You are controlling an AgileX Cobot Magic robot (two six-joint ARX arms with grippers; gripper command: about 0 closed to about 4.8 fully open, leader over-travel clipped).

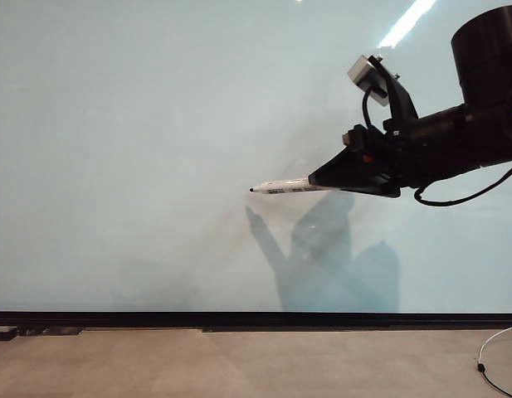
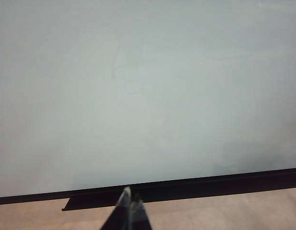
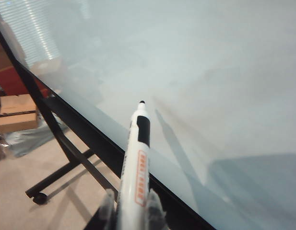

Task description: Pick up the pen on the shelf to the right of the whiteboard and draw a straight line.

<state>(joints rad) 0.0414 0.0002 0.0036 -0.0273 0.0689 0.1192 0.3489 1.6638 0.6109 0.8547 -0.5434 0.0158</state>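
My right gripper is shut on the pen, a slim white marker with printed text. In the exterior view the pen sticks out to the left, its black tip in front of the whiteboard; whether it touches the board I cannot tell. The whiteboard fills most of the right wrist view and bears no line. My left gripper is shut and empty, low before the board's black bottom strip. The shelf is out of view.
The board's black bottom edge runs across the exterior view above a beige floor. A white cable lies at the lower right. The right wrist view shows the board's black stand with a caster and a cardboard box.
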